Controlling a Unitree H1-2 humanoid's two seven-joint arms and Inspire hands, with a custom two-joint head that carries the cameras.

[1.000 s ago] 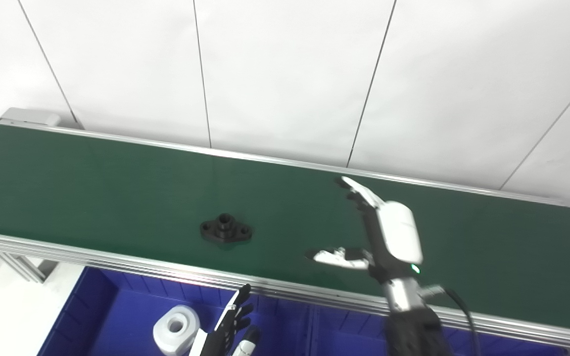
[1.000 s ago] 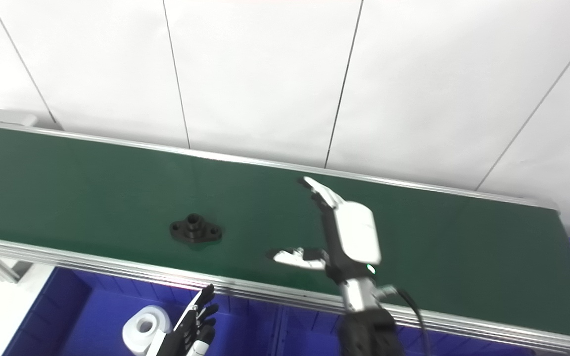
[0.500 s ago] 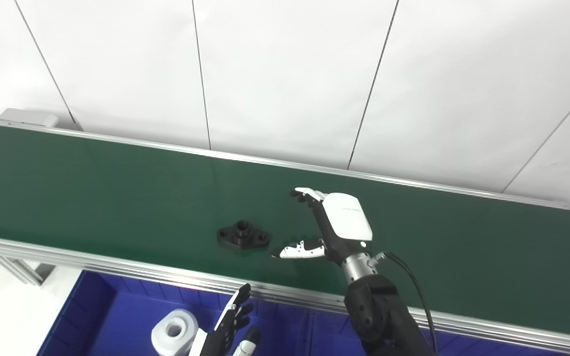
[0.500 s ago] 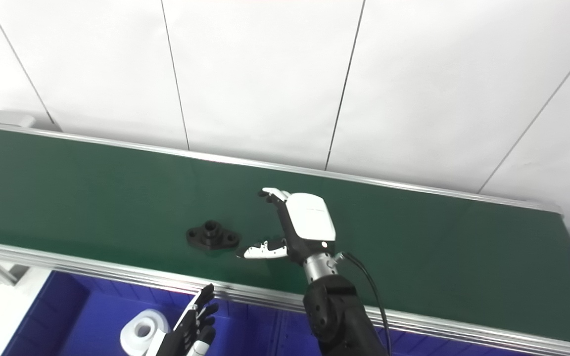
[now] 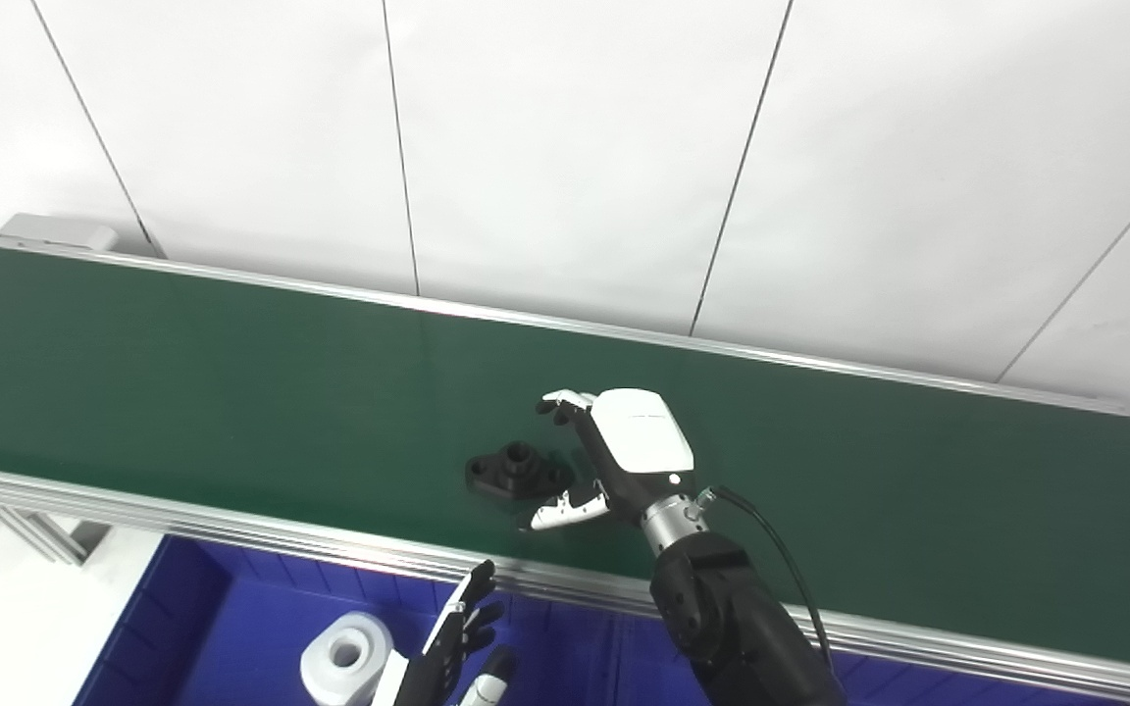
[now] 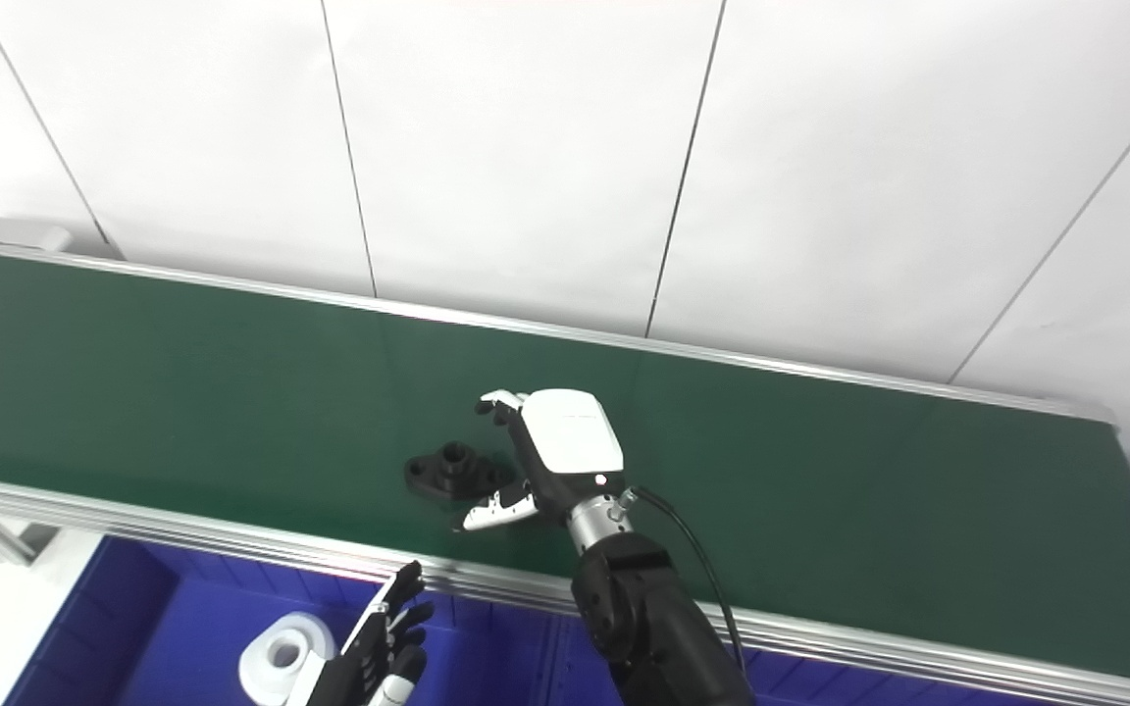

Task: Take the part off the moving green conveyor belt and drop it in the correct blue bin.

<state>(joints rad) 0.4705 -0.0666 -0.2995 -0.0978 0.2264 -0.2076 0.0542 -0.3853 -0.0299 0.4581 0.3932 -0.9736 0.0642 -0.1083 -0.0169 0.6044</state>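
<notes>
A black flanged part with a raised centre hub lies on the green conveyor belt, near its front rail. My right hand hovers low over the belt just right of the part, open, its fingers curved behind the part's right end and the thumb in front of it. The part sits at the mouth of that hand, not held. My left hand is open, fingers spread, low at the bottom edge over the blue bin.
A white cylindrical part with a centre hole lies in the blue bin, beside my left hand. More blue bin sections run under the belt's aluminium front rail. A white panelled wall stands behind the belt.
The black part rode the belt to the right. My right hand swung left and down to meet it, fingers now around the part's right end. The left hand stayed still.
</notes>
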